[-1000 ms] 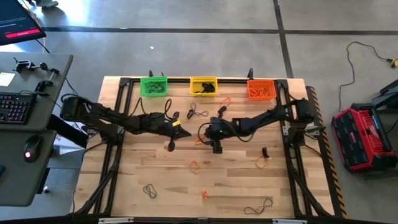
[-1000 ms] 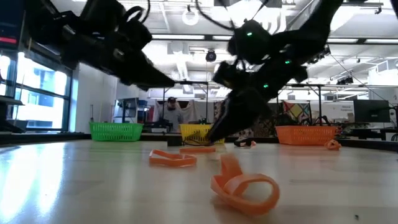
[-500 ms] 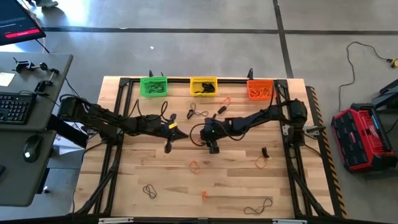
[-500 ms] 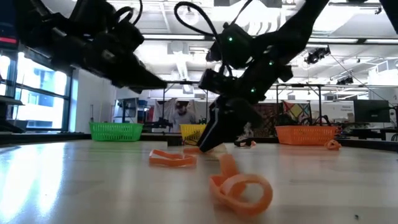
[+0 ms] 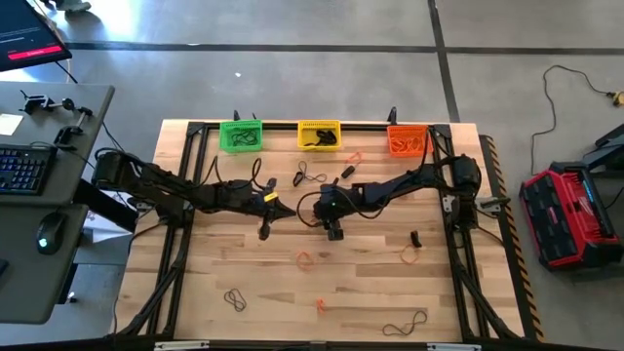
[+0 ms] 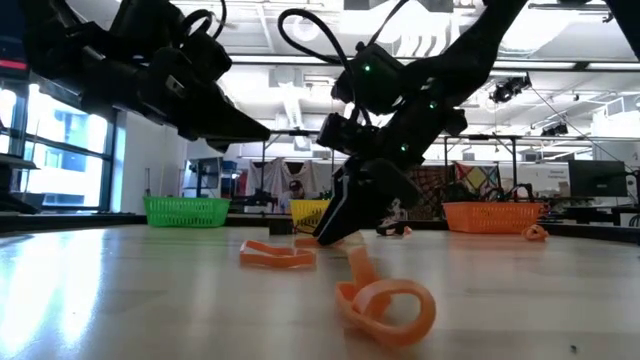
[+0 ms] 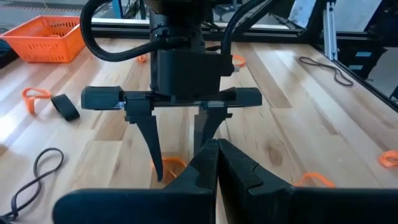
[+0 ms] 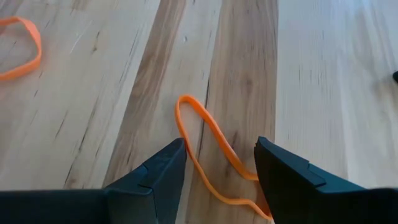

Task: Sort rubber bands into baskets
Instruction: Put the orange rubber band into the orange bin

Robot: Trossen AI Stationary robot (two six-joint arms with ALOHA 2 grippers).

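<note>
Right claw (image 8: pixel 217 177) has come down near the desk (image 5: pixel 390 292) centre, jaws apart astride an orange rubber band (image 8: pixel 205 146) lying flat; pinching it seems next. Left claw (image 5: pixel 263 230), closed and empty, waits beside.

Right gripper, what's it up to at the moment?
The right gripper is down at the middle of the table, jaws open around an orange rubber band lying flat, not yet gripped. The left gripper waits shut beside it. More bands lie scattered; the green, yellow and orange baskets line the far edge.
</note>
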